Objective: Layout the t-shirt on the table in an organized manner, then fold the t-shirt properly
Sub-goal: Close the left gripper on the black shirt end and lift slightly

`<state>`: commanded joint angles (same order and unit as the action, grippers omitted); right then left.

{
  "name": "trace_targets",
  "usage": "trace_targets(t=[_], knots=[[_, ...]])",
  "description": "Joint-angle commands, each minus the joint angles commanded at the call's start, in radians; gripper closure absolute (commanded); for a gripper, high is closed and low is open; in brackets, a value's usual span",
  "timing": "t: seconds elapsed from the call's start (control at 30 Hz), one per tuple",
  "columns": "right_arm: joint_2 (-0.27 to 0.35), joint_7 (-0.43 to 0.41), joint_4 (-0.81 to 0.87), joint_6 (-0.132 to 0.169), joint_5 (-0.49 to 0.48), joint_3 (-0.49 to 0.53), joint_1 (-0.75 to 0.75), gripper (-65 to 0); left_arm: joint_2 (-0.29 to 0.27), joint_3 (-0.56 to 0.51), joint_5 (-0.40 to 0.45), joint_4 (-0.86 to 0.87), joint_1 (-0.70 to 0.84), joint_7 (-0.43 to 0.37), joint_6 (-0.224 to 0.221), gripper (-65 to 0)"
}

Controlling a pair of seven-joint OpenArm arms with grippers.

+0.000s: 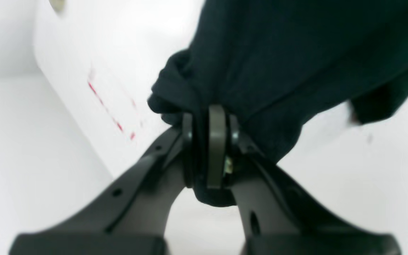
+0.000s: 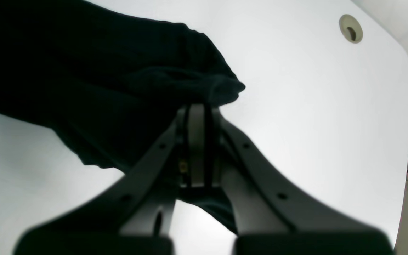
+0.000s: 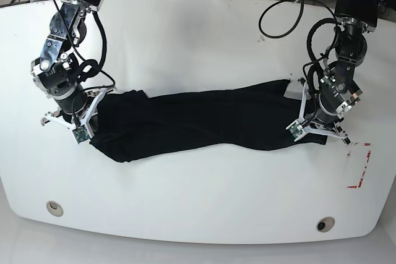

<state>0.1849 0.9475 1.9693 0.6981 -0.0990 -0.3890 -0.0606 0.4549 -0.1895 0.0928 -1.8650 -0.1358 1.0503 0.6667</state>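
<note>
Closest to the lens in the left wrist view, the left end effector [image 1: 211, 141] was clamped on a bunched fold of the t-shirt [image 1: 296, 63], its jaws pressed together with black cloth spilling out on both sides. In the right wrist view the right end effector [image 2: 198, 141] pinched the opposite end of the garment in the same way.

The step in hand looked like the laying-out: the shirt was held at both ends and drawn into a long band, not yet flat. The next move probably called for pulling the ends apart evenly and lowering the cloth so it spreads, since it was twisted and rolled along its length.

Only the base view showed the whole t-shirt [image 3: 198, 122] stretched across the middle of the tabletop [image 3: 198, 41] between the two arms, with the red dashed mark [image 3: 360, 165] beyond its end on the left arm's side. The wrist views alone showed the grips themselves; farther off, the right one caught a grey grommet hole [image 2: 350, 28].
</note>
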Motion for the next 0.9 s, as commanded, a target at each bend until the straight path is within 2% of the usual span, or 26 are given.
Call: trace_targets(t=[0.03, 0.07, 0.23, 0.4, 0.67, 0.9], knots=[[0.0, 0.0, 0.0, 0.0, 0.0, 0.0, 0.0, -0.2, 0.011, 0.002, 0.0, -0.002, 0.005, 0.014, 0.026, 0.0], [0.0, 0.0, 0.0, 0.0, 0.0, 0.0, 0.0, -0.2, 0.015, 0.003, 0.0, -0.002, 0.006, 0.031, 0.031, 0.0], [0.0, 0.0, 0.0, 0.0, 0.0, 0.0, -0.003, -0.2, 0.015, 0.061, -0.005, -0.006, 0.02, 0.075, 0.031, 0.0], [0.0, 0.0, -0.002, 0.0, 0.0, 0.0, 0.0, -0.2, 0.015, 0.138, -0.005, -0.028, 0.061, 0.074, 0.031, 0.0], [0.0, 0.0, -0.002, 0.0, 0.0, 0.002, -0.005, -0.2, 0.017, 0.183, -0.005, -0.031, 0.064, 0.081, 0.031, 0.0], [0.0, 0.0, -0.002, 0.0, 0.0, 0.002, -0.005, -0.2, 0.017, 0.219, -0.005, -0.031, 0.074, 0.153, 0.031, -13.1]])
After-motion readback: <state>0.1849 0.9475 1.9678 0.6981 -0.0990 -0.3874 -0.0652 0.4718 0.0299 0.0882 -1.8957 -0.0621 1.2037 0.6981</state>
